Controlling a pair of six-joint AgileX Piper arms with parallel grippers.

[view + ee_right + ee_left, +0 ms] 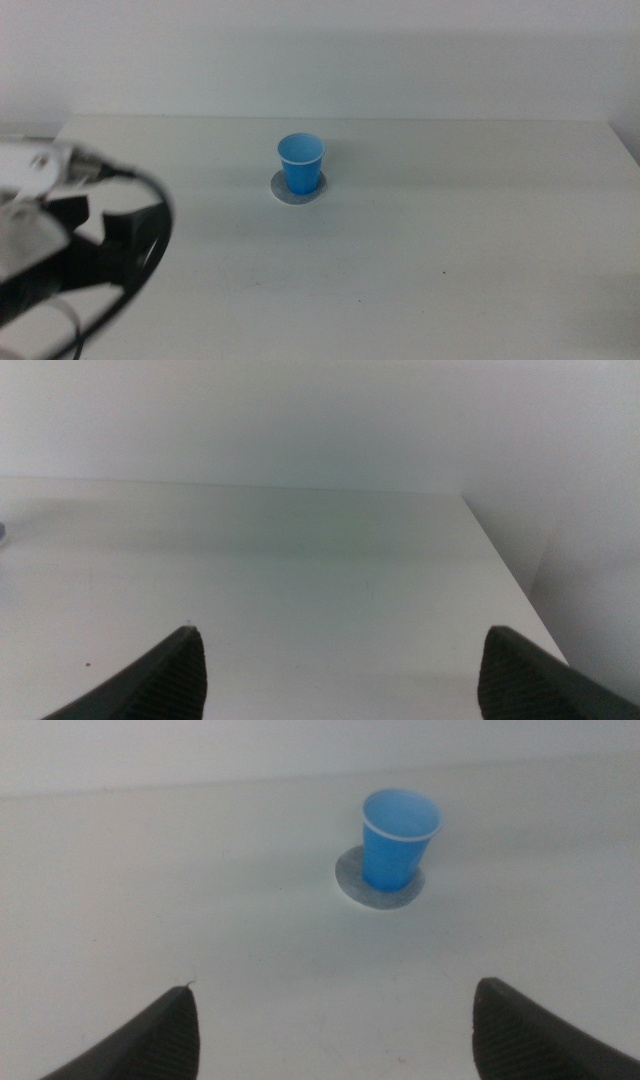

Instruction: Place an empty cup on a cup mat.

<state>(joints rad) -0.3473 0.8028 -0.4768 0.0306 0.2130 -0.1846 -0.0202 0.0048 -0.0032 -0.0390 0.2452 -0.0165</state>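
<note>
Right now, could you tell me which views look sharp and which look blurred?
Middle view: left arm close and blurred, cup on mat fairly sharp. Left wrist view: cup crisp, soft shadow, jaws wide apart. Right wrist view: almost bare table, dim, even light.

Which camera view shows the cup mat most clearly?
The left wrist view: the cup mat appears largest there, under the upright cup. The middle view shows it smaller. The right wrist view shows only a sliver of it.

Bright blue cup (301, 163) on a speckled grey, white-edged cup mat (283, 195).
</note>
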